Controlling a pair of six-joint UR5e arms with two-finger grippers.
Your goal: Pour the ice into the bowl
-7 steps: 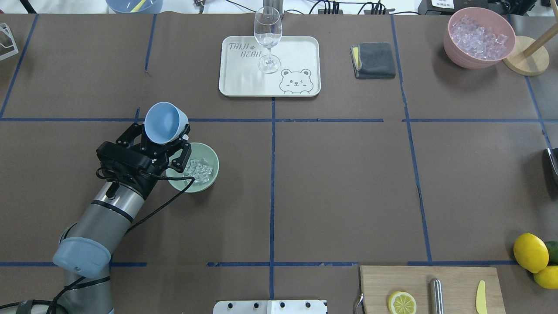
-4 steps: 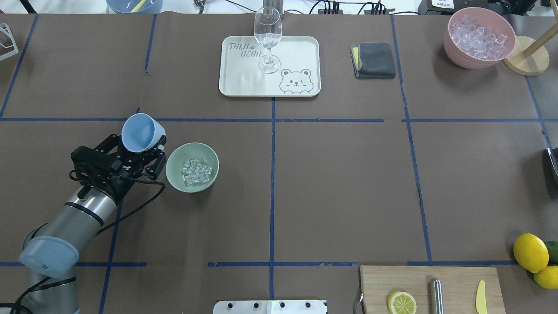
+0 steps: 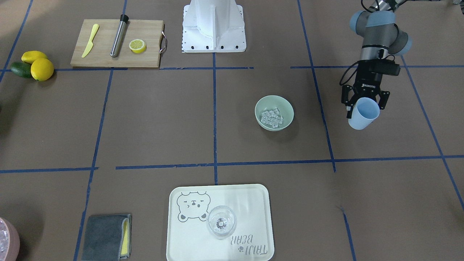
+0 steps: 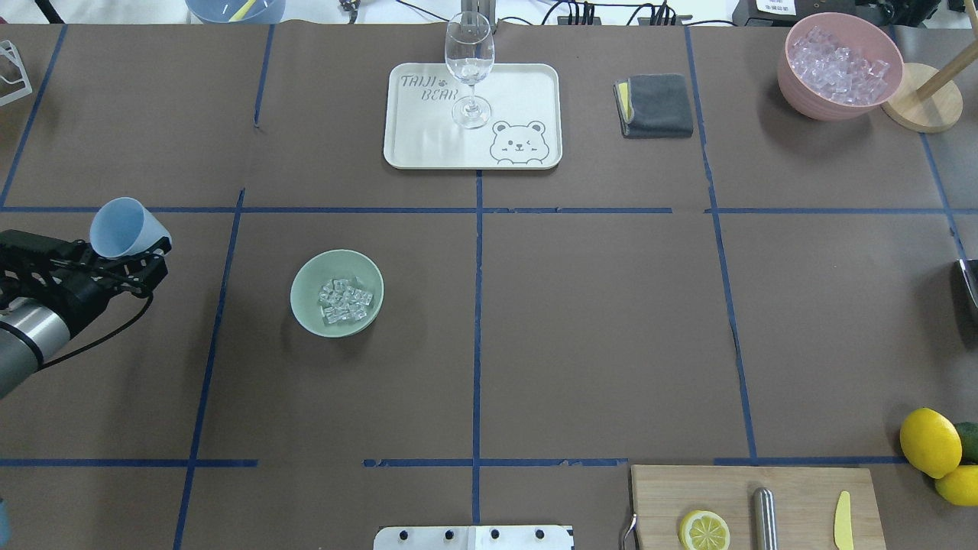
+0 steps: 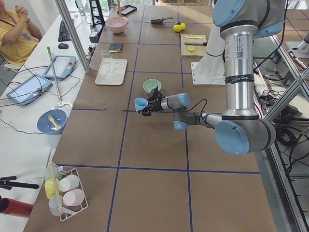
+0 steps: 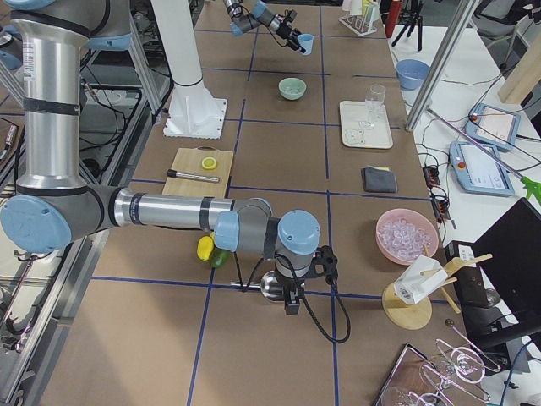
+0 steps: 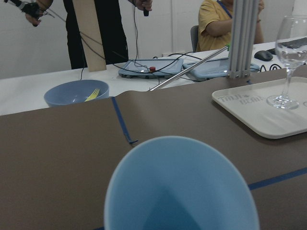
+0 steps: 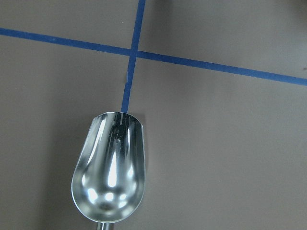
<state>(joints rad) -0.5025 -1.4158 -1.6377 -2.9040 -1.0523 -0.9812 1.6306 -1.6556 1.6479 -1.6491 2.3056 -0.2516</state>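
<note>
Since ice (image 4: 345,299) lies in mint-green bowl (image 4: 304,312), I aim to set empty blue cup (image 3: 363,115) upright, well clear; left gripper (image 3: 365,105) pinches it, right gripper (image 6: 292,303) open and empty.

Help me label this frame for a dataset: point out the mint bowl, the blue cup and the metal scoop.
mint bowl (image 4: 307,292), overhead view, bare inner wall on its left side.
blue cup (image 4: 120,226), overhead view, inside of its open mouth.
metal scoop (image 8: 109,170), right wrist view, hollow of its shiny pan.

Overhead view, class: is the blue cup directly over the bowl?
No, the cup is held well off to the side of the bowl, with bare table between them.
</note>
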